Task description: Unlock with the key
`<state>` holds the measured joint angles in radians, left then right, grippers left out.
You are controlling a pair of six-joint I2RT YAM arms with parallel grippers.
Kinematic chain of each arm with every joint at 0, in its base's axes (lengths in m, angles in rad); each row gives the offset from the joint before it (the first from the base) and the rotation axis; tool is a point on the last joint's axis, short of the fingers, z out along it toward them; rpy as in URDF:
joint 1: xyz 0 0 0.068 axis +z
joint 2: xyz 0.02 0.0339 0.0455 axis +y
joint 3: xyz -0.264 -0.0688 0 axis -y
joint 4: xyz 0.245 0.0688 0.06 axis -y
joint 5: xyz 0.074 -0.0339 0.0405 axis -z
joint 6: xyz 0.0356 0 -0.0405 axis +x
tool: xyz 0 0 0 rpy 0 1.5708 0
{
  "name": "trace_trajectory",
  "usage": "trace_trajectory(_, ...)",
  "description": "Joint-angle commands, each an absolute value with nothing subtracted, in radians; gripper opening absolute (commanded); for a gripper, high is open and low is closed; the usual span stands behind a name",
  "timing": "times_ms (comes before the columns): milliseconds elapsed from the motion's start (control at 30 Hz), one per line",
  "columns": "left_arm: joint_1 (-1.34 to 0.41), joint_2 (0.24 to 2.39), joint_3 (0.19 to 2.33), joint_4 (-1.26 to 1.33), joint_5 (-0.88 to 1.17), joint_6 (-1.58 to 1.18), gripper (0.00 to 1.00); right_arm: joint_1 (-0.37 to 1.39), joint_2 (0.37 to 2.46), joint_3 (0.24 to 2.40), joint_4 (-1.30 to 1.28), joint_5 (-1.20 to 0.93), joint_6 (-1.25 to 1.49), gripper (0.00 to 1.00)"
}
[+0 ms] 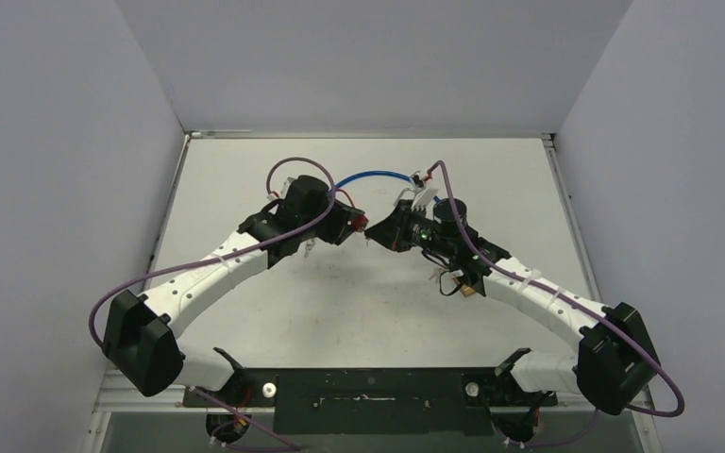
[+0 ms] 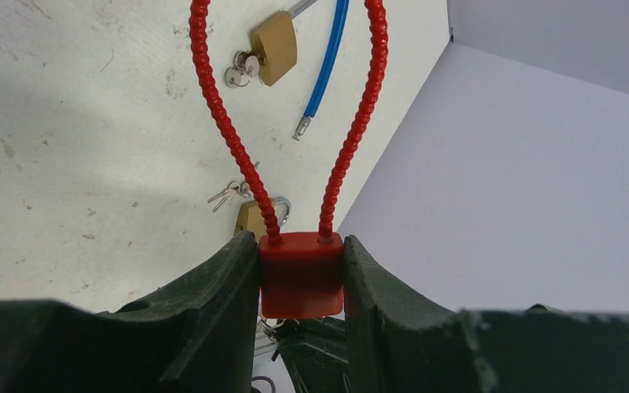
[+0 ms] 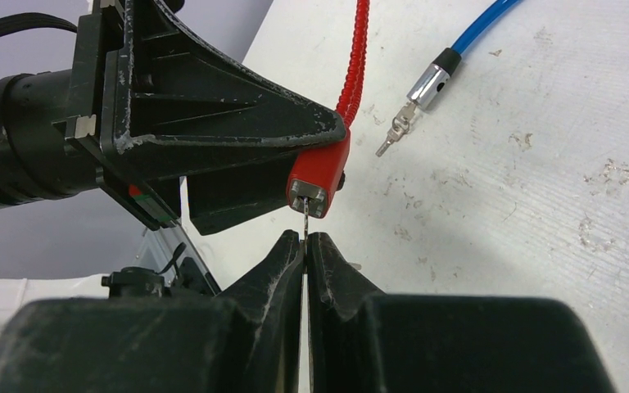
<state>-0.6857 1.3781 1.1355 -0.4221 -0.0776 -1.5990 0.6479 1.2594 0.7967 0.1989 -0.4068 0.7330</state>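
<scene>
Left arm (image 1: pixel 210 271), right arm (image 1: pixel 533 291) — jaws tight, face-to-face

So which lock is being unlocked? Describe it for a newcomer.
Look at the middle of the table, where the jaws meet. Clamped in the left jaws is a red lock with a ribbed red cable loop; the brass locks lie loose on the table.
</scene>
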Motion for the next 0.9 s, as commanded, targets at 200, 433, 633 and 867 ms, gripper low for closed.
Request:
trace_trajectory(200,-0.736,1.347,1.175,-0.314,0.101,-1.566,0.00,0.655,1.370,1.038,-0.025,-0.341,0.719,0.00)
trace_trajectory(433,-0.747,1.342,1.185,-0.367,0.064,-1.481,0.00,0.570,1.420,1.126,-0.151,-0.466,0.775,0.00)
trace_trajectory(633,-0.751,1.345,1.189,-0.391,0.052,-1.447,0.00,0.534,1.414,1.142,-0.155,-0.553,0.782,0.00)
trace_trajectory(867,-0.752,1.338,1.179,-0.386,0.051,-1.453,0.00,0.509,1.378,1.090,-0.100,-0.594,0.791,0.00)
